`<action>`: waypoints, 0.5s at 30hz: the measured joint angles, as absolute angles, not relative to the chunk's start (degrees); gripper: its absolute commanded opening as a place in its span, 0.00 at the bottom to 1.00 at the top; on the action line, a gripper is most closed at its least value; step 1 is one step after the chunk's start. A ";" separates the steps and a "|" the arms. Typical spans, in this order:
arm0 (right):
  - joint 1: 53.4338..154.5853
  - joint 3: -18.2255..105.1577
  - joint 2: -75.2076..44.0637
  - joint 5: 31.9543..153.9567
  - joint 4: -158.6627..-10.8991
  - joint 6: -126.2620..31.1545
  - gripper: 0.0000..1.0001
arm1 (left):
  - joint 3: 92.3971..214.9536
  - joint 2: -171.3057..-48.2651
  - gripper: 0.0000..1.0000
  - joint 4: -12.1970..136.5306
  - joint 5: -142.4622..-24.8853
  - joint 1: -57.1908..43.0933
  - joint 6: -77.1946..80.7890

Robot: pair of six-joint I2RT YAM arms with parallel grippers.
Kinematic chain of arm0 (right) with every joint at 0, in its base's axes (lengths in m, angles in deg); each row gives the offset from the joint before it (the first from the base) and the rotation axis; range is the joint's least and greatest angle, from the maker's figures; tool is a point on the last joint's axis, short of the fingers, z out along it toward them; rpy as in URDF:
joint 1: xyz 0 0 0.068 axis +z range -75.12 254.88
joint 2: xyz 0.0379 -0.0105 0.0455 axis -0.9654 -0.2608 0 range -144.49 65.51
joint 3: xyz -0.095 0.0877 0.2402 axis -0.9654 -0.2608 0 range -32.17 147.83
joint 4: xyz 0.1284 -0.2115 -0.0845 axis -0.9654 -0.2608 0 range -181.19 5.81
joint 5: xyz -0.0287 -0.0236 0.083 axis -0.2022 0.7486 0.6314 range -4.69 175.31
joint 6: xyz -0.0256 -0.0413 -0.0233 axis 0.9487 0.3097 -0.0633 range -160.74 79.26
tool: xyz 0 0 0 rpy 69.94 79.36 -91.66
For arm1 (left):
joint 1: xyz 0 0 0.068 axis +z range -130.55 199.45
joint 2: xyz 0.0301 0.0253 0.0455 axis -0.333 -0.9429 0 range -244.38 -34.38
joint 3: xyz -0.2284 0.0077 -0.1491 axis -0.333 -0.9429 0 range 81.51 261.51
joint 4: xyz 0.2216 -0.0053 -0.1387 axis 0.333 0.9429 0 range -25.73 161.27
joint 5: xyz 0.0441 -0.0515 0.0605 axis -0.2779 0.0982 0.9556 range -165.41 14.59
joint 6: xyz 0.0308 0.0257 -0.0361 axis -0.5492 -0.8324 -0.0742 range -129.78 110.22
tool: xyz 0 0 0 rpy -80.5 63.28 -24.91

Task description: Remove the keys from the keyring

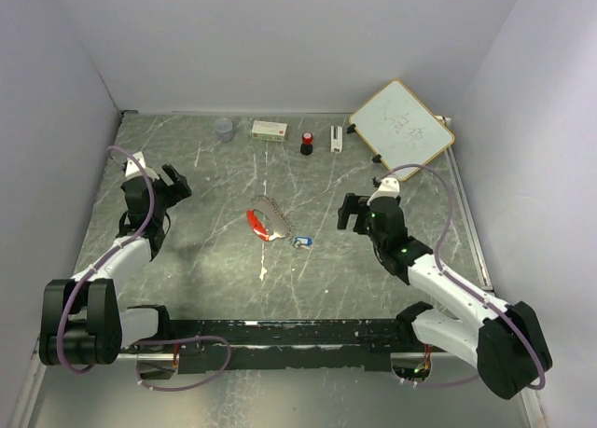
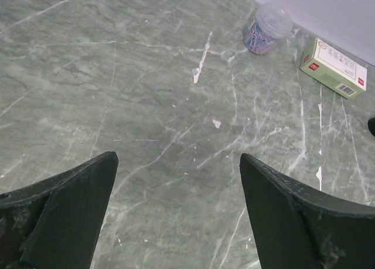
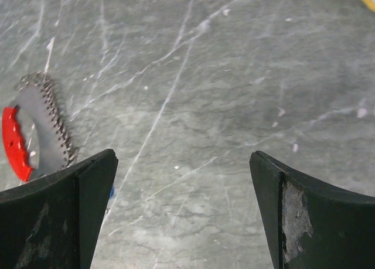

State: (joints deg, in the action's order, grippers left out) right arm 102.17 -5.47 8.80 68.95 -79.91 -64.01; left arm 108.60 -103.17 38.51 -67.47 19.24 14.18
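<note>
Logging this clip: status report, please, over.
Left gripper open, empty. Right gripper open, empty. Keys lie between the grippers, untouched. Nothing in the way.

My left arm (image 1: 117, 258) and right arm (image 1: 446, 283): white shells, black joints, a mauve cable (image 1: 60, 311) along each; my black wedge fingers (image 2: 64, 216) are scuffed.

The right gripper (image 3: 183, 157) is wide open over the gray table (image 3: 246, 75), with the red and gray serrated tool (image 3: 41, 122) at the left edge.
</note>
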 measured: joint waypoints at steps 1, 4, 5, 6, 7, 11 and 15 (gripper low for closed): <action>102.85 -5.29 8.15 69.35 -79.54 -63.83 0.94 | 108.99 -103.26 0.97 39.56 -67.47 19.24 14.31; 105.54 -4.92 5.57 70.42 -78.14 -63.18 0.88 | 111.42 -104.31 0.97 42.88 -67.49 19.24 14.36; 106.65 -4.84 4.32 71.01 -77.55 -62.83 0.85 | 112.36 -104.75 0.97 43.65 -67.73 19.24 14.16; 107.22 -4.84 3.40 71.47 -77.16 -62.61 0.81 | 112.90 -104.94 0.97 43.93 -68.28 19.24 13.83; 107.92 -4.84 2.24 72.12 -76.68 -62.43 0.77 | 112.99 -105.01 0.97 43.85 -69.15 19.24 13.44; 109.95 -4.75 -2.76 74.05 -74.40 -62.28 0.60 | 110.56 -103.55 0.97 40.74 -75.86 19.24 10.84; 112.33 -4.25 -7.81 75.01 -72.94 -62.34 0.47 | 108.60 -101.49 0.97 39.71 -78.99 19.22 9.55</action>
